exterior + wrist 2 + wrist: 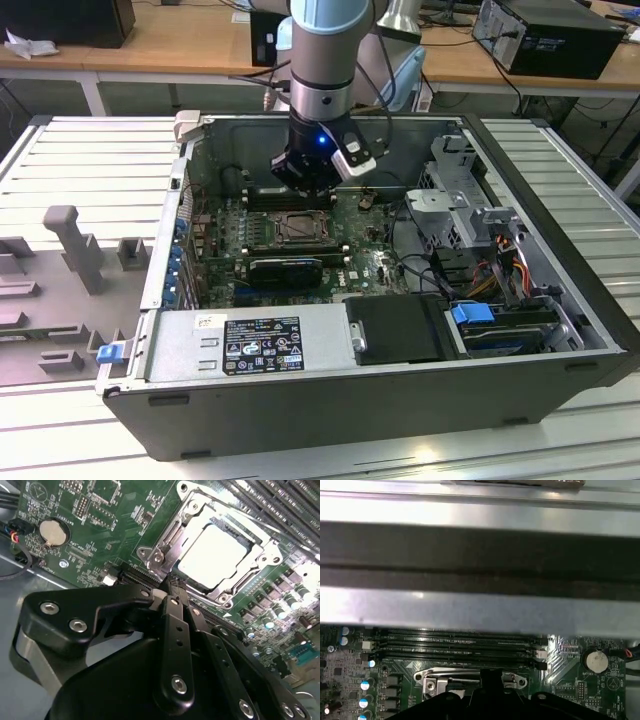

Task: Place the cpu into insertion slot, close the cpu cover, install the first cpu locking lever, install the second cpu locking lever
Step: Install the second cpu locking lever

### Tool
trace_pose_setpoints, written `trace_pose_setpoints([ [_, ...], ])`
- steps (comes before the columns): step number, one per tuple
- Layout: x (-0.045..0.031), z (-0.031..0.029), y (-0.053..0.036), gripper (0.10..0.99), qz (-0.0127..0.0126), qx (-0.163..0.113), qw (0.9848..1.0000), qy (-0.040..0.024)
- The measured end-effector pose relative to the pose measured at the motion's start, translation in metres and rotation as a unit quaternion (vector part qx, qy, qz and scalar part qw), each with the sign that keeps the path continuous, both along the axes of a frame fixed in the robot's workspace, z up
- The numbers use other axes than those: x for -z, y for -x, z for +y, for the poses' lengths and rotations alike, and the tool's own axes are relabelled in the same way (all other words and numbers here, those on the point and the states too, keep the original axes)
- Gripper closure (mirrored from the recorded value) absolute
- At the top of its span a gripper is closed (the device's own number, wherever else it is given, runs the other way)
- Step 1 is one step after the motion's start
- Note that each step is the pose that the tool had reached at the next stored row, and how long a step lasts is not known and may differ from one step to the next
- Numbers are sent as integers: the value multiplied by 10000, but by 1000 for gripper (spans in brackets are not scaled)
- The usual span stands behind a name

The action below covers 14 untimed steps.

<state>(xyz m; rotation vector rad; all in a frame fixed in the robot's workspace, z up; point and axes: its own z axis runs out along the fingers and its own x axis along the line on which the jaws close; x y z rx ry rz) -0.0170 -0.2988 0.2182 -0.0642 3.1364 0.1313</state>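
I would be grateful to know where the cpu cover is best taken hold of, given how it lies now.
The cpu cover lies flat, framing the seated cpu, which fills its cutout, so neither the face nor the inner edge can be pinched. The outer rim at the side nearest the claw is probably best, approached low from that side to catch the thin edge.

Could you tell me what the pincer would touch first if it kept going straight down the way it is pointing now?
Most likely the cpu cover at the edge of the insertion slot: in the second wrist view the pincer points at that edge, with the cpu seated just beyond. Depth is hard to judge.
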Motion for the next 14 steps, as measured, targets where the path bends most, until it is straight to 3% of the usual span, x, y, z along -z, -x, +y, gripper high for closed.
trace_pose_setpoints([
  [5,0,-119,0,980,0,0,10000,11],
  [9,-12,-154,0,980,0,0,10000,26],
  [14,-172,-164,0,980,0,0,10000,26],
])
